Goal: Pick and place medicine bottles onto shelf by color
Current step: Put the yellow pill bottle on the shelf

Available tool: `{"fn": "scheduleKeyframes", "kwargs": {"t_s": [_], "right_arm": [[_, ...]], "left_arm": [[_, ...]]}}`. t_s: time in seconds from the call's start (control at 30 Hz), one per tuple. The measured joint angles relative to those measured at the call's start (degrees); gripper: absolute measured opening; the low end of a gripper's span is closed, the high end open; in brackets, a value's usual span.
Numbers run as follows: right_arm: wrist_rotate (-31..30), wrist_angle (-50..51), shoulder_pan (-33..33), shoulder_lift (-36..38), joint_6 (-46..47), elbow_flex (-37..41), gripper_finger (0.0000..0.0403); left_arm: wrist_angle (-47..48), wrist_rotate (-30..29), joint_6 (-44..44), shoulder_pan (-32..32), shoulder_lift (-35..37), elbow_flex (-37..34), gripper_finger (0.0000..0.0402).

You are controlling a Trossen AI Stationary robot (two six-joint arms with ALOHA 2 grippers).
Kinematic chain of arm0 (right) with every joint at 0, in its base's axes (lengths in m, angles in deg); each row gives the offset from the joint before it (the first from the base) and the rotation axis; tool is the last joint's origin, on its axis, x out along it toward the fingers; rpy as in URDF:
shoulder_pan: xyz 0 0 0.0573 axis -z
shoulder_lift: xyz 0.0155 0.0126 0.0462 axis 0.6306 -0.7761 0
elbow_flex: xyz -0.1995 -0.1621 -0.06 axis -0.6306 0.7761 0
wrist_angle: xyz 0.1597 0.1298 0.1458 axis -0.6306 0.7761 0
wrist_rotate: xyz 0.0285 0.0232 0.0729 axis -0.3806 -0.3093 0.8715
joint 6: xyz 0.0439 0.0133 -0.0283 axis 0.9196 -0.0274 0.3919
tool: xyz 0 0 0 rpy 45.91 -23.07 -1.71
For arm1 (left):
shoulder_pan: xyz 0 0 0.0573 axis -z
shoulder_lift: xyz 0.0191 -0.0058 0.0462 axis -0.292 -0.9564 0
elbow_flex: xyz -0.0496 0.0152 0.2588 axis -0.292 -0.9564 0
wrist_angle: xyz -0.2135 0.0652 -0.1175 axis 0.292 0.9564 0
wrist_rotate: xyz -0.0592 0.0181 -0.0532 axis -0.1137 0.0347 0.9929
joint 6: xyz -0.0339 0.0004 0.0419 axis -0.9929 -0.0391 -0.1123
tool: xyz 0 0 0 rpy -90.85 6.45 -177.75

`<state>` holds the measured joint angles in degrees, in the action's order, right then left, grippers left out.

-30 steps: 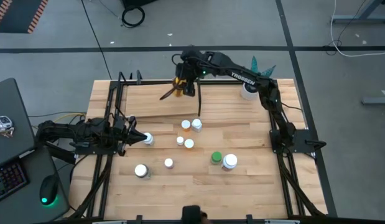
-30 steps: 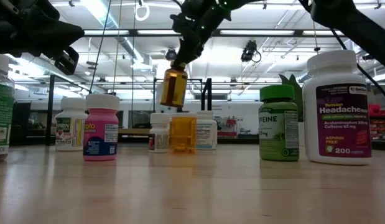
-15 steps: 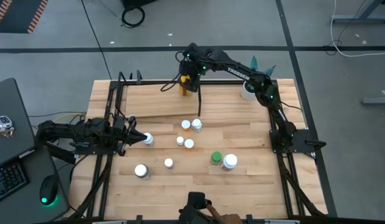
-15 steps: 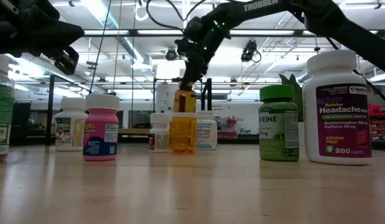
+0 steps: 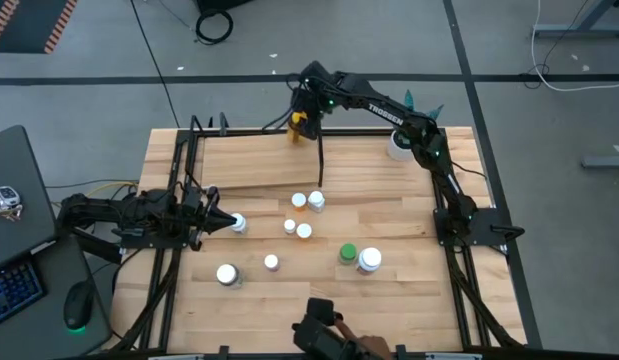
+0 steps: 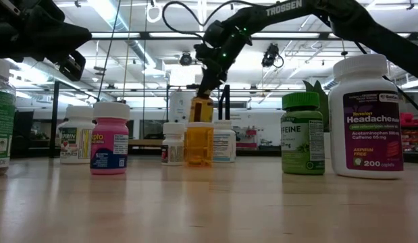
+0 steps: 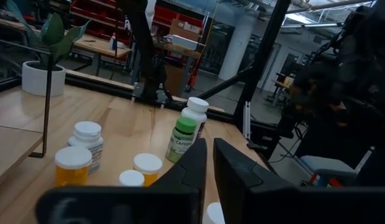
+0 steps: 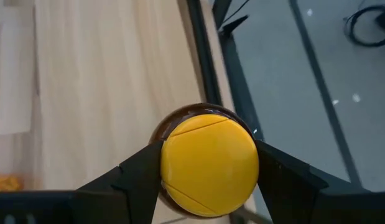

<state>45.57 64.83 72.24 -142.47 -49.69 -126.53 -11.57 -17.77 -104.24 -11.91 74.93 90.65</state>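
Observation:
My right gripper (image 5: 306, 112) is shut on the tall amber bottle with the yellow cap (image 8: 208, 163), upright over the far edge of the shelf (image 5: 249, 160), a light wood board framed by black rods. In the low view the amber bottle (image 6: 200, 110) shows behind an orange bottle (image 6: 198, 144), which hides its base. Several white and orange bottles (image 5: 299, 201) and a green one (image 5: 347, 254) stand on the tabletop. My left gripper (image 5: 223, 222) is shut, at the table's left, right beside a white bottle (image 5: 238, 223); I cannot tell whether it touches it. My right gripper pinches the amber bottle's yellow cap (image 8: 173, 165) between its two fingers (image 8: 139, 171), one on each side. The fingers come from above, pointing down. The bottle hangs upright below them over the shelf's far edge; whether its base rests on the board is hidden.
A white pot with a green plant (image 5: 399, 145) stands at the far right. A black upright rod (image 5: 320, 165) rises near the shelf's right end. A person's hand with a dark object (image 5: 327, 338) shows at the near edge. A large white bottle (image 5: 369, 261) stands beside the green one.
My right gripper has gone down and toward the table's far edge with the amber bottle, which has turned from tilted to upright and now sits lower over the shelf's far edge. A person's hand has come into view at the near edge.

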Motion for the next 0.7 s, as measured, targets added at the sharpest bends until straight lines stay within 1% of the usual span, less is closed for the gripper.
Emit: {"fn": "scheduleKeyframes", "kwargs": {"t_s": [0.2, 0.4, 0.5, 0.7], "right_arm": [[0.2, 3.4, -0.4, 0.0, -0.1, 0.0, 0.0241], [0.5, 3.2, -0.9, 0.0, -0.1, 0.0, 0.0242], [0.4, 2.0, -0.9, 0.0, -0.2, 1.5, 0.0245], [0.2, 1.4, -0.9, 0.0, 0.2, 3.1, 0.0252]], "left_arm": [[0.0, 0.0, 0.0, 0.0, 0.0, 0.0, 0.0028], [0.0, 0.0, 0.0, 0.0, 0.0, 0.0, 0.0035], [0.0, 0.0, 0.0, 0.0, 0.0, 0.0, 0.0038], [0.0, 0.0, 0.0, 0.0, 0.0, 0.0, 0.0034]]}}
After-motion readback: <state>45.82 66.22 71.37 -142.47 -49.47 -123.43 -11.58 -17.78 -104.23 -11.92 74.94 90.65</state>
